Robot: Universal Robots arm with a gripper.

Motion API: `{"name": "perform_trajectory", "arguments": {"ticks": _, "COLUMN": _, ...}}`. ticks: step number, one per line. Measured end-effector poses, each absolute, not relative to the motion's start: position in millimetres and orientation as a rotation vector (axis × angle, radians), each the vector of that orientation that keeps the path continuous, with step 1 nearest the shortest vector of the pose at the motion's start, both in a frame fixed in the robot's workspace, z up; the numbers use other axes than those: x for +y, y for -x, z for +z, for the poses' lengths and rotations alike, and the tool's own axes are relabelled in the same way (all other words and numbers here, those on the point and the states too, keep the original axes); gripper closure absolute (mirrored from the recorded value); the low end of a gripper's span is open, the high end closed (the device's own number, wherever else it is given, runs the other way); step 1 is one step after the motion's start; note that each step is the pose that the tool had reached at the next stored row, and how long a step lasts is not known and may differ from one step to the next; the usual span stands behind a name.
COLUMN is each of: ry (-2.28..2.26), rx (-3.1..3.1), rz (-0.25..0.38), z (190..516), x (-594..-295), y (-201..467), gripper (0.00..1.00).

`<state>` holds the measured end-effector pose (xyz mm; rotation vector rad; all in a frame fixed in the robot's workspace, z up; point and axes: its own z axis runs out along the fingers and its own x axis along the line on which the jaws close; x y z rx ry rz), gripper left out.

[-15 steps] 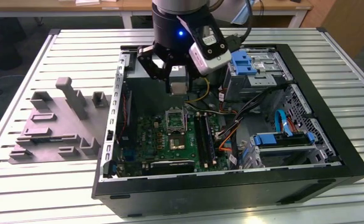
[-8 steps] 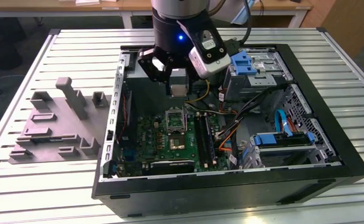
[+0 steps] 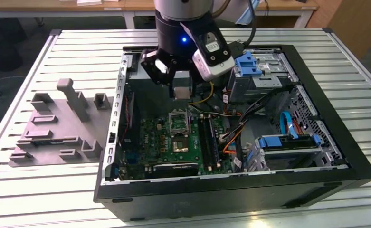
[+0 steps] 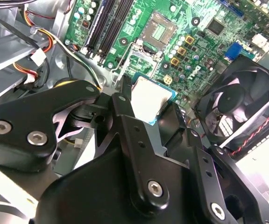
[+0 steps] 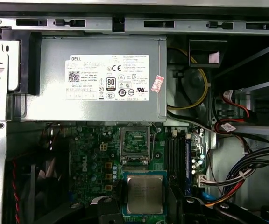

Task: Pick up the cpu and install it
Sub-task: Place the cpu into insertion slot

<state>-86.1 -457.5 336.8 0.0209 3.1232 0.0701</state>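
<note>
My gripper [image 3: 182, 93] hangs inside the open computer case [image 3: 337, 142], shut on the cpu [image 3: 182, 92], a small square chip with a silvery metal top. In the first wrist view the cpu [image 5: 145, 193] sits flat between two dark fingers [image 5: 174, 192], just short of the open metal socket frame [image 5: 135, 142] on the green motherboard [image 5: 90, 161]. In the second wrist view the cpu [image 4: 149, 99] is tilted, held above the board, with the socket frame [image 4: 159, 31] beyond it. In the exterior view the socket frame [image 3: 178, 122] lies below and slightly in front of the held chip.
A big grey box with a white label [image 5: 95, 79] sits just beyond the socket. A black fan [image 4: 239, 107] stands beside the gripper. Memory slots [image 3: 209, 137], loose cables [image 3: 236, 130] and blue-latched drive bays [image 3: 249, 64] crowd the exterior view's right. A grey fixture plate [image 3: 58, 126] lies outside the case.
</note>
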Motion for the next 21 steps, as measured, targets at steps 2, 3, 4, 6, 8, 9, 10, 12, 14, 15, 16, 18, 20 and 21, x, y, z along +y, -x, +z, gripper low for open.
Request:
{"name": "perform_trajectory", "arguments": {"ticks": 2, "ry": -0.021, "rx": 3.123, "rz": 0.07, "z": 335.0, "x": -457.5, "y": 86.1, "gripper": 0.53}}
{"name": "perform_trajectory", "arguments": {"ticks": 3, "ry": -0.021, "rx": 3.123, "rz": 0.07, "z": 334.4, "x": -457.5, "y": 86.1, "gripper": 0.53}}
{"name": "perform_trajectory", "arguments": {"ticks": 4, "ry": -0.021, "rx": 3.123, "rz": 0.07, "z": 333.9, "x": -457.5, "y": 86.1, "gripper": 0.53}}
{"name": "perform_trajectory", "arguments": {"ticks": 6, "ry": -0.021, "rx": 3.123, "rz": 0.07, "z": 333.5, "x": -457.5, "y": 86.1, "gripper": 0.53}}
{"name": "perform_trajectory", "arguments": {"ticks": 8, "ry": -0.021, "rx": 3.123, "rz": 0.07, "z": 333.4, "x": -457.5, "y": 86.1, "gripper": 0.53}}
{"name": "perform_trajectory", "arguments": {"ticks": 9, "ry": -0.021, "rx": 3.123, "rz": 0.071, "z": 333.3, "x": -457.6, "y": 86.1, "gripper": 0.53}}
{"name": "perform_trajectory", "arguments": {"ticks": 10, "ry": -0.021, "rx": 3.123, "rz": 0.071, "z": 333.3, "x": -457.8, "y": 86.2, "gripper": 0.53}}
{"name": "perform_trajectory", "arguments": {"ticks": 12, "ry": -0.021, "rx": 3.123, "rz": 0.07, "z": 333.4, "x": -458.4, "y": 86.1, "gripper": 0.53}}
{"name": "perform_trajectory", "arguments": {"ticks": 14, "ry": -0.021, "rx": 3.123, "rz": 0.07, "z": 333.3, "x": -459.0, "y": 86.1, "gripper": 0.53}}
{"name": "perform_trajectory", "arguments": {"ticks": 15, "ry": -0.021, "rx": 3.123, "rz": 0.07, "z": 333.2, "x": -459.2, "y": 86.1, "gripper": 0.53}}
{"name": "perform_trajectory", "arguments": {"ticks": 16, "ry": -0.021, "rx": 3.123, "rz": 0.07, "z": 333.0, "x": -459.3, "y": 86.1, "gripper": 0.53}}
{"name": "perform_trajectory", "arguments": {"ticks": 18, "ry": -0.021, "rx": 3.123, "rz": 0.07, "z": 331.7, "x": -459.3, "y": 86.1, "gripper": 0.53}}
{"name": "perform_trajectory", "arguments": {"ticks": 20, "ry": -0.021, "rx": 3.124, "rz": 0.07, "z": 329.7, "x": -459.4, "y": 86.1, "gripper": 0.53}}
{"name": "perform_trajectory", "arguments": {"ticks": 21, "ry": -0.021, "rx": 3.124, "rz": 0.07, "z": 328.9, "x": -459.4, "y": 86.1, "gripper": 0.53}}
